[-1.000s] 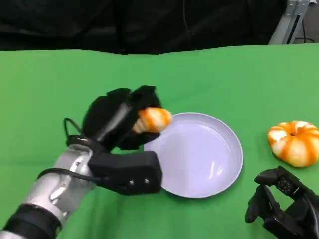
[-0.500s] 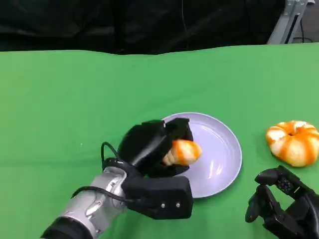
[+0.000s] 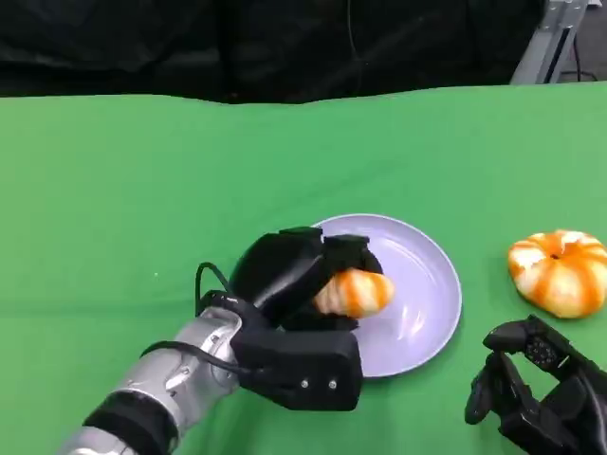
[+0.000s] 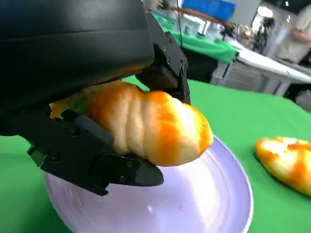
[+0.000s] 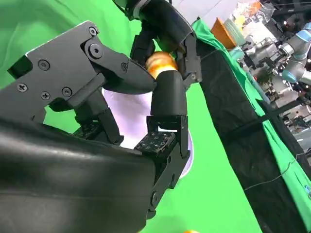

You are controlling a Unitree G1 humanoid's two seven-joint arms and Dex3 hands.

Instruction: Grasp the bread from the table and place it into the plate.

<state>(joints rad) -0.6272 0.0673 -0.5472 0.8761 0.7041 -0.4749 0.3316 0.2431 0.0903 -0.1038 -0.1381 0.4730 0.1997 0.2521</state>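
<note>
Gripping the bread (image 3: 354, 292), the left hand (image 3: 302, 280) hung over the near-left part of the lavender plate (image 3: 429, 284) on the green table (image 3: 142, 190). The head view alone gave the layout: a second, round orange-striped loaf (image 3: 560, 272) sat on the cloth to the right of the plate, apart from it, and the right hand (image 3: 541, 393) was low at the near right edge, fingers curled in with nothing visible in them from there.

The left wrist view showed what the head view could not: the bread (image 4: 150, 124) was clamped between black fingers (image 4: 97, 160) above and below it, clear of the plate (image 4: 214, 199) surface, its striped end poking out past the fingertips. The other loaf (image 4: 286, 162) lay off the rim.

The right wrist view looked past its own fingers (image 5: 165, 111), bent and holding nothing, toward the left hand (image 5: 165, 29) and a bit of bread (image 5: 160, 62) over the plate (image 5: 131, 107). It also caught cluttered shelves and another robot arm (image 5: 294, 58) in the background.

No readable brand, label or writing anywhere; background objects were too blurred.
</note>
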